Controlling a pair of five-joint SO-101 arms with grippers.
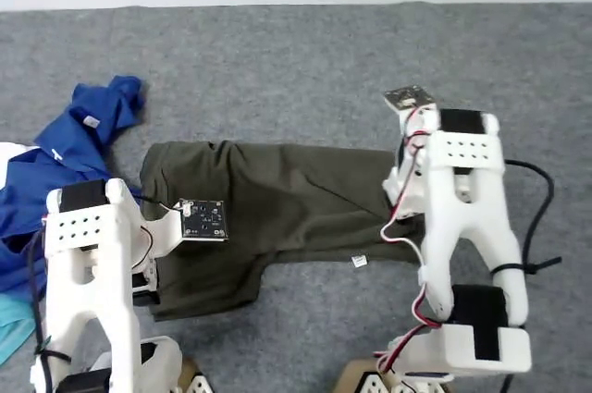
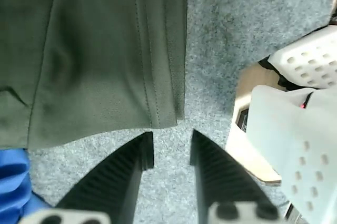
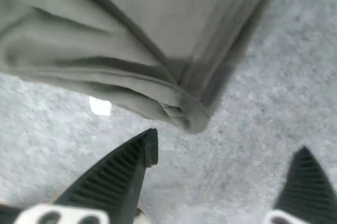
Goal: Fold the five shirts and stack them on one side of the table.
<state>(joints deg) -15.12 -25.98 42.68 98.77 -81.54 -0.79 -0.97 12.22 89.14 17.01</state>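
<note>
On the grey table (image 1: 296,51) the olive shirt (image 1: 277,199) lies flat; left gripper (image 2: 171,147), slightly parted, and right gripper (image 3: 226,153), wide open, hover empty beside its edges.

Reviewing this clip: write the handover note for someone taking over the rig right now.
Left gripper: slightly open, empty, just off the olive shirt at its hem corner.
Right gripper: wide open, empty, beside the shirt's bunched end.
The olive shirt lies stretched across the middle of the table; blue shirt crumpled beside it, teal cloth past that.
Done: nothing stacked yet.
Left: fold olive, then the others, and stack.
</note>
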